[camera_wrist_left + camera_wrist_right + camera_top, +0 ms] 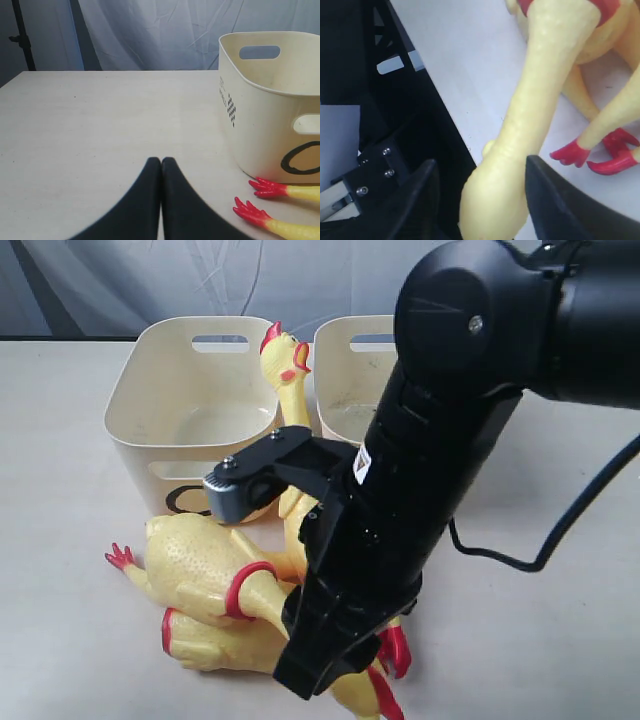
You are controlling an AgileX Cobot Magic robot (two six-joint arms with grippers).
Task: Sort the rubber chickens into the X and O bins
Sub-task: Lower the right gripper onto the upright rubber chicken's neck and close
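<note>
Several yellow rubber chickens lie piled in front of the bins: one body (200, 560) with a red collar, another (215, 640) under it, and one standing with its head (285, 360) against the O bin (190, 390). The second bin (350, 370) stands beside it, its mark hidden by the arm. My right gripper (482, 195) is open, its fingers straddling a yellow chicken neck (540, 100); a gap shows on one side. In the exterior view its fingertips show over the pile. My left gripper (161, 162) is shut and empty over bare table beside the O bin (270, 100).
The right arm (430, 460) reaches across the pile and covers much of it. Red chicken feet (265, 187) lie by the O bin's base, and more feet (580, 152) lie near the right gripper. A black cable (560, 530) hangs in a loop from the arm at right.
</note>
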